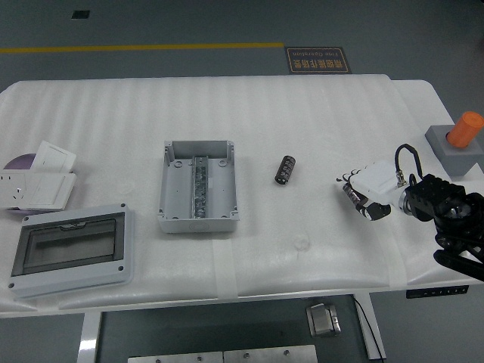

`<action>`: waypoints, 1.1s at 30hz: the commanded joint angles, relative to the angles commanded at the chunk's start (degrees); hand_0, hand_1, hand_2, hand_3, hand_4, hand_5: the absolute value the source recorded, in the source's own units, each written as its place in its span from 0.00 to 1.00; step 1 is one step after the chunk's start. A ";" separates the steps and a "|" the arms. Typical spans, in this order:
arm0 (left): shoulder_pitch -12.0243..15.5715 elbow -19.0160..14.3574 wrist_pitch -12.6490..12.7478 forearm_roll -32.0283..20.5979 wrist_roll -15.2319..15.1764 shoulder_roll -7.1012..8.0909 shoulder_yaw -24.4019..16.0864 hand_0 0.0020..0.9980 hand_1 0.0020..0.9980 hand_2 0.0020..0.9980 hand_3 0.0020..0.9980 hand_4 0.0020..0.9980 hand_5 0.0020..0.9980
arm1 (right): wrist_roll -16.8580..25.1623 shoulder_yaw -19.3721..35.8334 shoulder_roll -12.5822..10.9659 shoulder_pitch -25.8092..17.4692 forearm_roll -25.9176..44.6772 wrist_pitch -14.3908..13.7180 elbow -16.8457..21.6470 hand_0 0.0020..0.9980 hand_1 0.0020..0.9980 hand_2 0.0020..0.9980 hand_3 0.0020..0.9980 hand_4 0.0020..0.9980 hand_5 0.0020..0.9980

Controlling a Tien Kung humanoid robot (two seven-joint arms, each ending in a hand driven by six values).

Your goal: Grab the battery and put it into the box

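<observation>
Landmark: open grey box [198,187], lid off, metal rail along its floor.

Far left of the box: white socket plates [41,180], stacked, with a purple disc [19,161] showing under them. Left of the box and nearer the table's front edge: a grey enclosure with a dark transparent window [72,250], lying flat.

Right of the box, apart from it: the battery [284,169], a small dark cylinder, lying on the white table [302,113], nothing touching it.

Further right of the box, past the battery: right hand [367,187], white-backed, on the black arm entering from the right edge. Fingers loosely curled, tips pointing toward the battery; another dark cylinder between them and the thumb. Hand and battery are well apart.

Far right of the box, at the table's right edge: grey block with an orange knob [457,141].
</observation>
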 joint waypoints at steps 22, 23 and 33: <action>0.05 0.00 0.49 0.41 -0.93 -0.22 0.33 0.67 0.68 0.56 0.58 0.60 0.44 | 0.11 7.44 -0.28 -0.24 0.15 -2.64 4.48 0.41 0.55 0.71 0.76 0.26 0.06; 0.16 0.00 0.48 0.67 -0.83 -0.28 0.09 0.67 0.68 0.56 0.58 0.60 0.44 | -0.05 9.03 0.14 -0.42 1.48 -3.02 5.68 0.41 0.55 0.71 0.76 0.26 0.06; 0.53 0.00 0.37 1.76 -0.35 -0.50 -0.92 0.67 0.68 0.56 0.58 0.60 0.45 | -0.90 20.40 8.68 -3.03 7.94 -7.26 13.97 0.41 0.55 0.71 0.76 0.27 0.07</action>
